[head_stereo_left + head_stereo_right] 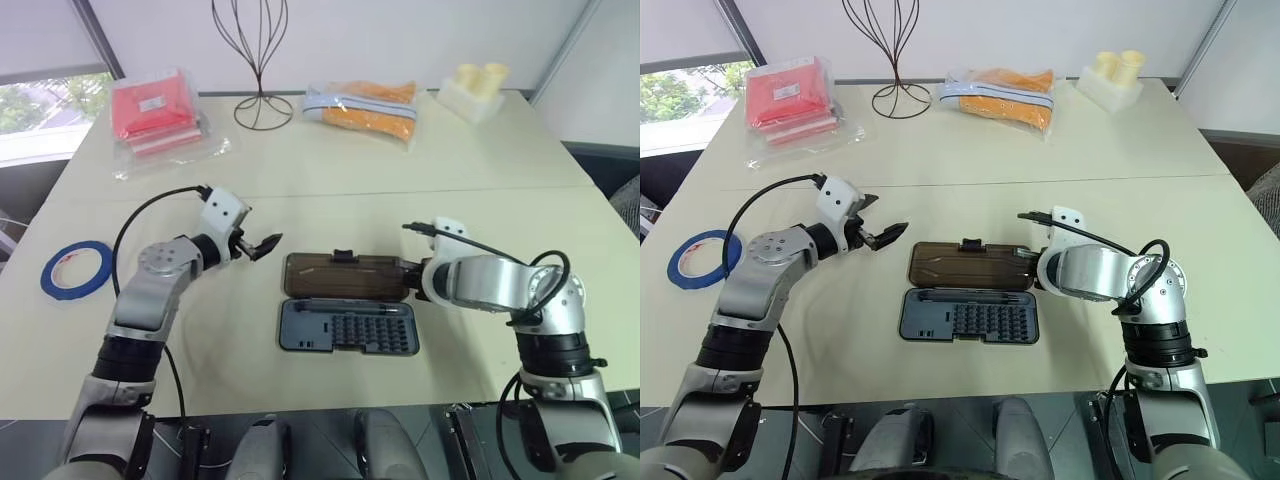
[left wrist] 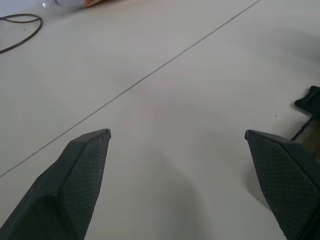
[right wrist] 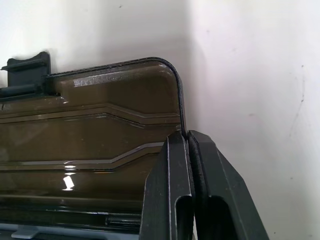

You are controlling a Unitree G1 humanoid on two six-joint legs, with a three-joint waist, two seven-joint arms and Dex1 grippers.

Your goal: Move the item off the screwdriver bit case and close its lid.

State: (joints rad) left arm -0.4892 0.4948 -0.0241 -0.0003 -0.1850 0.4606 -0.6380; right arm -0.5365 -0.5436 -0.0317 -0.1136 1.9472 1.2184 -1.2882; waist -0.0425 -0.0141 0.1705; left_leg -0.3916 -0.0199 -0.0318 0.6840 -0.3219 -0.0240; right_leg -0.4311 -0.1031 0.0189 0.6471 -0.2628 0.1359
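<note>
1. The right gripper [image 3: 186, 137] has its two black fingers pressed flat together, their tips meeting the right-hand edge of the lid [image 3: 95, 135]; whether they pinch that edge or merely touch it cannot be told.
2. The left gripper [image 1: 262, 245] has its jaws spread wide with nothing between them, hovering over bare table [image 1: 330, 175] just beyond the lid's left corner.
3. The lid is a translucent smoky-brown panel with stepped ridges moulded across it and a small black latch tab [image 1: 343, 256] at the middle of its far edge. It lies folded back flat on the table, on the far side of the tray.
4. The screwdriver bit case [image 1: 348, 327] sits open near the front of the table, between the two arms: a dark grey tray with rows of small bits.
5. The blue roll of tape [image 1: 77, 269], a ring with a pale inner core, lies flat at the table's left edge, well apart from the case.
</note>
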